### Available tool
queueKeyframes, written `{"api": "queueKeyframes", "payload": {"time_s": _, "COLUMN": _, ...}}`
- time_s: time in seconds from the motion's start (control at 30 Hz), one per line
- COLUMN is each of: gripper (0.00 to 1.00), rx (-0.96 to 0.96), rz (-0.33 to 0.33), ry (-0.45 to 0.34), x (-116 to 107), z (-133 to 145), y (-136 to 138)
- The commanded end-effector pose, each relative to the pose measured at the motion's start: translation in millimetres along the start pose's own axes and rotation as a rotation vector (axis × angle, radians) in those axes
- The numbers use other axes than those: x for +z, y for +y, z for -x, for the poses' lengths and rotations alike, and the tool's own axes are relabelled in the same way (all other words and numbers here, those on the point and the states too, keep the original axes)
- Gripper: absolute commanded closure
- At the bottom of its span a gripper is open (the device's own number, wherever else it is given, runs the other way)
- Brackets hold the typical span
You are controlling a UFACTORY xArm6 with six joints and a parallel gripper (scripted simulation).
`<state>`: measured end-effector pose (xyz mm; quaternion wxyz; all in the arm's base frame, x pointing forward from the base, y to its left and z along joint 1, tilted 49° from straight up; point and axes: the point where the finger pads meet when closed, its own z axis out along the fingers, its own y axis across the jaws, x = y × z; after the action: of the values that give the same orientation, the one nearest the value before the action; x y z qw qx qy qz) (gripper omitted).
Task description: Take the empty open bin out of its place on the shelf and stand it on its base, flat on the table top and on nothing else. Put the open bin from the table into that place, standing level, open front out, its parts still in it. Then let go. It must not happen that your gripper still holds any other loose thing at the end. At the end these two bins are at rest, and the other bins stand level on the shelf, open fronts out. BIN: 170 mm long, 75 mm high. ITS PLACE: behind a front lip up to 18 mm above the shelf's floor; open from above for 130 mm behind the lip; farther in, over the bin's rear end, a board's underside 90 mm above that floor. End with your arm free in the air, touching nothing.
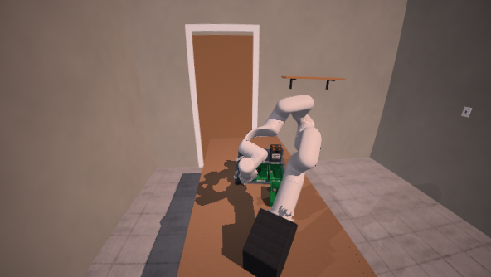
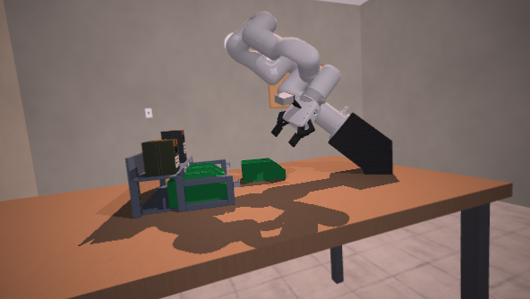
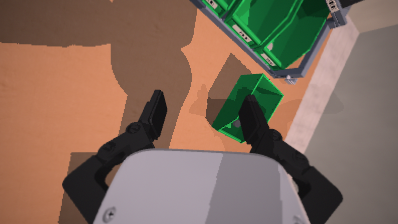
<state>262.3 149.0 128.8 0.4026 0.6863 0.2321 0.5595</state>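
Note:
My gripper [image 2: 285, 137] [image 3: 203, 101] is open and empty, high above the table. In the wrist view its right finger overlaps the green table bin [image 1: 274, 192] [image 2: 261, 171] [image 3: 270, 102] but is well above it. That bin stands on the table in front of the shelf, with a small grey part [image 3: 237, 123] inside. The grey shelf [image 2: 181, 192] [image 3: 310, 59] holds several green bins side by side. The end bin [image 3: 300, 37] on the right in the wrist view shows a small light thing near its front. Which shelf bin is empty I cannot tell; the arm and frame edge hide some.
Two dark boxes [image 2: 161, 157] [image 2: 174, 139] with orange marks stand on the shelf's upper board, above the bins' rear ends. Small fittings [image 2: 237, 183] [image 3: 290, 79] stick out at the shelf's front. The arm's black base block [image 1: 269, 240] [image 2: 363, 148] stands on the table [image 1: 207, 249].

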Motion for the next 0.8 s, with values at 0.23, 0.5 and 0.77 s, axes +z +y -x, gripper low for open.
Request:
{"api": "queueKeyframes", "payload": {"time_s": 0.23, "gripper": 0.00, "rx": 0.116, "rz": -0.047, "ry": -0.140, "x": 7, "z": 7, "y": 27}}
{"api": "queueKeyframes", "payload": {"time_s": 0.5, "gripper": 0.00, "rx": 0.207, "rz": -0.075, "ry": -0.246, "x": 12, "z": 14, "y": 48}}
{"api": "queueKeyframes", "payload": {"time_s": 0.77, "gripper": 0.00, "rx": 0.271, "rz": -0.094, "ry": -0.322, "x": 16, "z": 19, "y": 62}}
